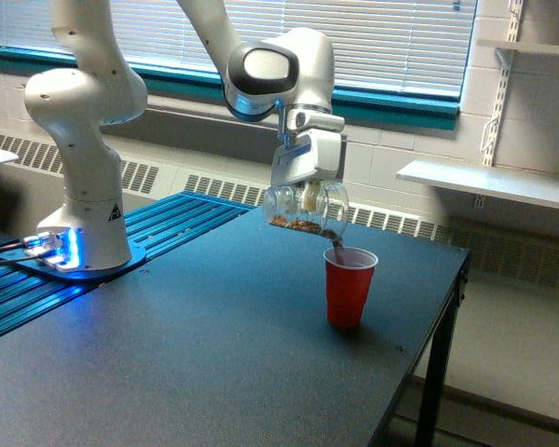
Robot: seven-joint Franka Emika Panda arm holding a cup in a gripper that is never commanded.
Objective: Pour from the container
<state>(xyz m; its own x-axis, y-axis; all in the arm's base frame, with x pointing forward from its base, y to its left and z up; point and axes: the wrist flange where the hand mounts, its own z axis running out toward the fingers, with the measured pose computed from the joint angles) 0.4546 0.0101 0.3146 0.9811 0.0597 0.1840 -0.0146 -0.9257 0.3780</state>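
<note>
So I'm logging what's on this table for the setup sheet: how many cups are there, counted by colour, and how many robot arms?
Clear cups: 1, the tipped one with brown bits inside, held in the end effector
Red cups: 1, upright on the table
Robot arms: 1
Total: 3

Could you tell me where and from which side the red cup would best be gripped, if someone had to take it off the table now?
Grip the red cup around its side wall below the rim, coming in level from the exterior view's right or front. It stands upright and open-topped, and the gripper holds the tilted clear cup just above it, blocking the way from above.
</note>
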